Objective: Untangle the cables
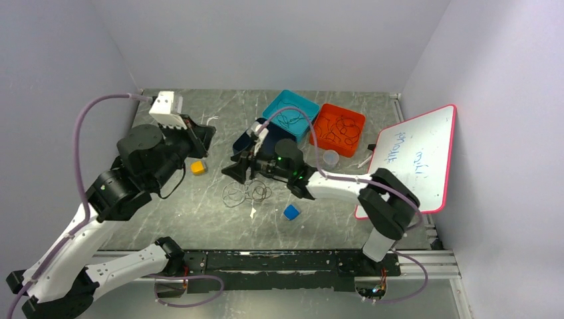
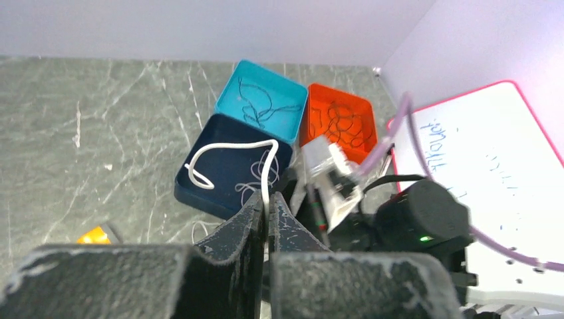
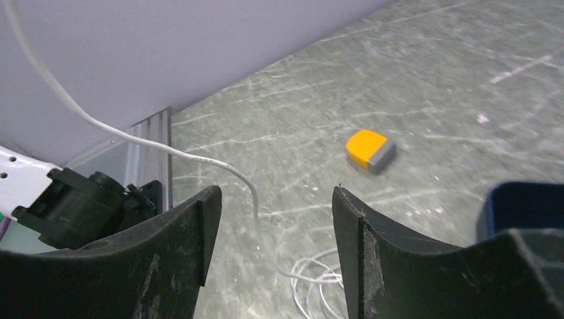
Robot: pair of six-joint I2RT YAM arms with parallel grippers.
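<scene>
Left gripper (image 2: 268, 203): the fingers are pressed together and pinch a white cable (image 2: 266, 166). In the left wrist view, this cable rises from the fingertips, bends left and ends in a small hook over the navy tray (image 2: 199, 189). In the top view, the left gripper (image 1: 205, 136) is at the far left of the table (image 1: 199, 219), with a yellow block (image 1: 197, 167) just near of it.

Right gripper (image 3: 276, 246): the fingers are spread and hold nothing. In the right wrist view, the white cable (image 3: 199, 159) runs from the upper left down through the gap between the fingers. It touches neither finger and joins pale loops on the table surface below. The yellow block (image 3: 370, 149) lies beyond the fingers. In the top view, the right gripper (image 1: 236, 171) is near the table centre.

Cables (image 1: 246, 193): a cluster of thin wiry loops lies on the table, just near of the right gripper. A blue block (image 1: 291, 212) lies to the right of the cluster and nearer the arm bases.

Trays: the teal tray (image 2: 263, 100) and the orange tray (image 2: 339, 119) stand side by side at the far right of the navy tray. Each contains thin dark cables (image 2: 346, 126). The navy tray contains thin pale strands.

A whiteboard (image 1: 416, 159) with a pink frame leans at the right edge.
</scene>
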